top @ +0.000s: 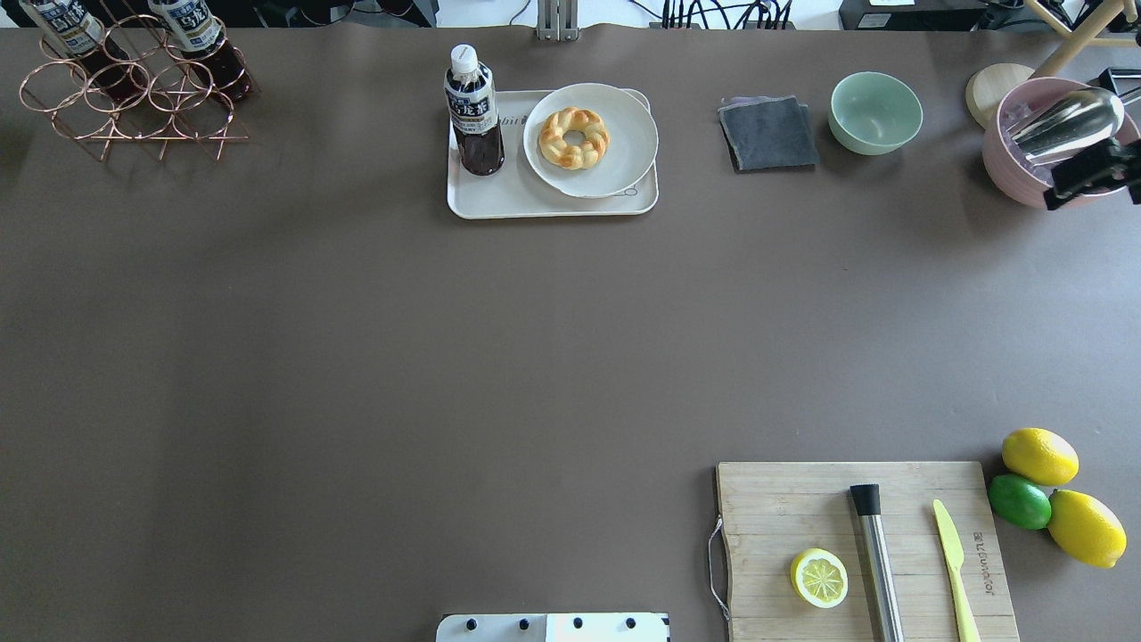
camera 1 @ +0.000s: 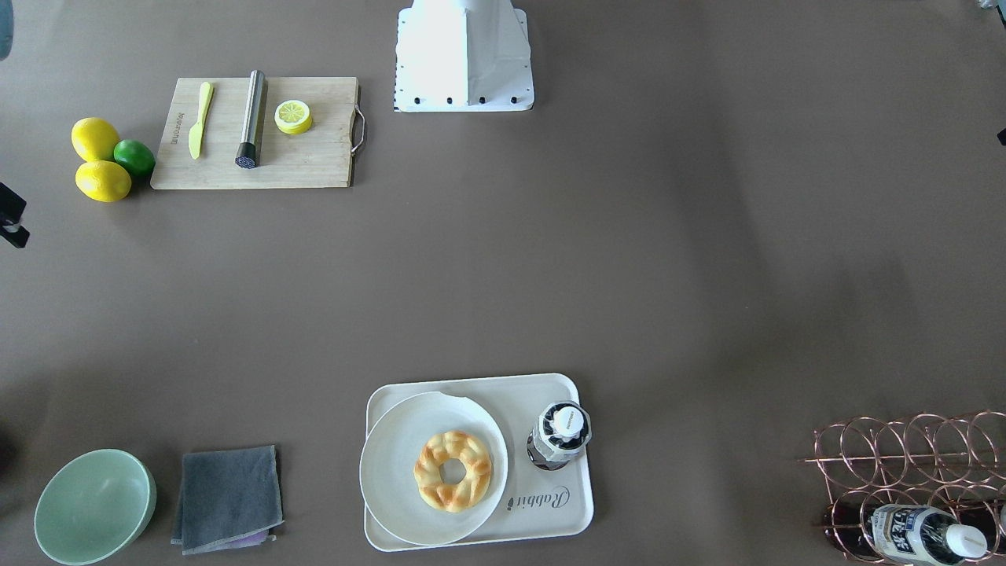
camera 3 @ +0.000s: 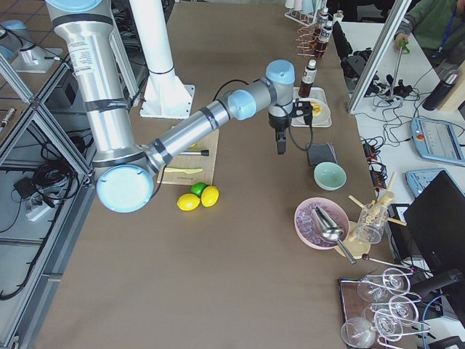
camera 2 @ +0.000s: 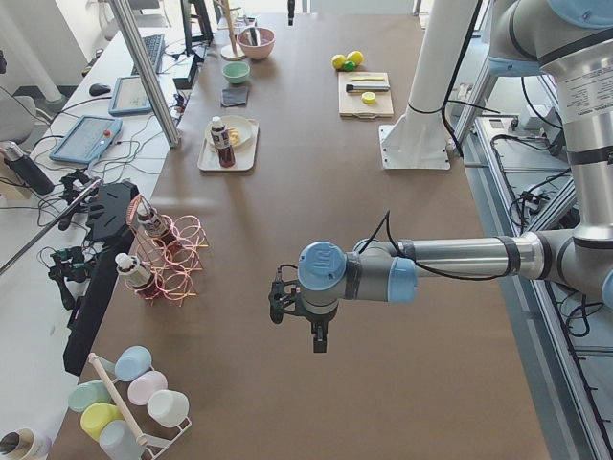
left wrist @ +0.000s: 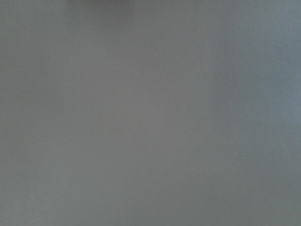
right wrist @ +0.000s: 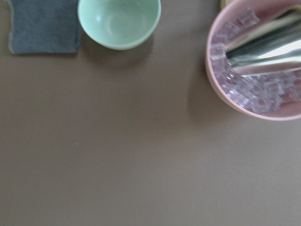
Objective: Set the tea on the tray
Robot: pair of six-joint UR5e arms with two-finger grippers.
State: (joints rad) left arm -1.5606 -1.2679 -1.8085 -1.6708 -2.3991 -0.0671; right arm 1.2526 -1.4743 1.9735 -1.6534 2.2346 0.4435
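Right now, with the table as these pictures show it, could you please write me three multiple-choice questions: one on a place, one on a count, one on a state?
1. In the overhead view, where on the tray is the tea bottle, relative to the round plate?
A) left of it
B) on top of it
C) right of it

2. How many whole lemons lie beside the wooden cutting board?
A) one
B) two
C) four

3. In what state is the tea bottle on the tray?
A) lying on its side
B) upright, cap missing
C) upright, white cap on

Answers:
1 A: it stands on bare tray surface at the plate's left.
2 B: two yellow lemons flank one lime.
3 C: it stands straight with the cap on top.
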